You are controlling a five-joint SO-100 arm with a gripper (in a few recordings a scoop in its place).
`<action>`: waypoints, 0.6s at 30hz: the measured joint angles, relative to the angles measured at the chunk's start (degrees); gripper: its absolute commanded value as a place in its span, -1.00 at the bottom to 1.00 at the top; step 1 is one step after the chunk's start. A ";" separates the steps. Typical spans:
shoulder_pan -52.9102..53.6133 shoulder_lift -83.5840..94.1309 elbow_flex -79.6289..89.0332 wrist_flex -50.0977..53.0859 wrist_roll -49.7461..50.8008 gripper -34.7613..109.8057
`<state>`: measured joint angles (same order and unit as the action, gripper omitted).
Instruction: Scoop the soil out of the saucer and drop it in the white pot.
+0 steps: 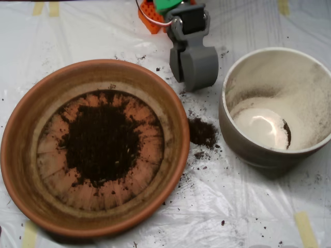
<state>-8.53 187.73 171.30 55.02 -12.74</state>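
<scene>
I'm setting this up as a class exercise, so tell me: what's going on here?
A small robot arm with a grey scoop hangs above the plastic-covered table, between a terracotta saucer and a white pot. A mound of dark soil lies in the middle of the saucer. The pot holds almost none, just a dark smear at the bottom. A small heap of spilled soil lies on the table between the two.

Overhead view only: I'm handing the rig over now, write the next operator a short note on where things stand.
Scoop: above the table between both vessels, near the top.
Soil: most sits mid-saucer; a spilled clump and crumbs lie on the plastic sheet between the vessels.
White pot: nearly bare inside, one dark trace by its base.
Done: almost nothing transferred.
Left: scoop the saucer's pile into the pot.
</scene>
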 measured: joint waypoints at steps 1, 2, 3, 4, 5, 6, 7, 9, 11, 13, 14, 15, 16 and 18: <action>0.26 0.00 -0.88 0.00 -0.09 -0.29; 0.79 0.00 -2.20 0.00 0.26 -0.29; 1.32 -0.26 -3.87 0.00 0.62 -0.29; 1.67 -0.70 -5.62 0.00 1.14 -0.29; 2.02 -2.02 -7.73 0.00 1.85 -0.29; 2.72 -4.39 -10.28 0.00 2.72 -0.28; 3.60 -7.82 -13.27 0.09 3.52 -0.28; 4.48 -15.21 -19.25 0.18 5.19 -0.26; 6.15 -21.80 -24.70 0.18 6.50 -0.23; 8.09 -27.95 -29.27 0.35 7.38 -0.21; 9.49 -31.03 -31.55 0.88 7.82 -0.20; 11.16 -34.10 -33.57 1.41 8.44 -0.20; 13.27 -37.62 -35.42 1.76 9.49 -0.20; 17.14 -43.68 -38.06 1.49 11.16 -0.20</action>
<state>8.61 144.05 133.24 56.51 -1.58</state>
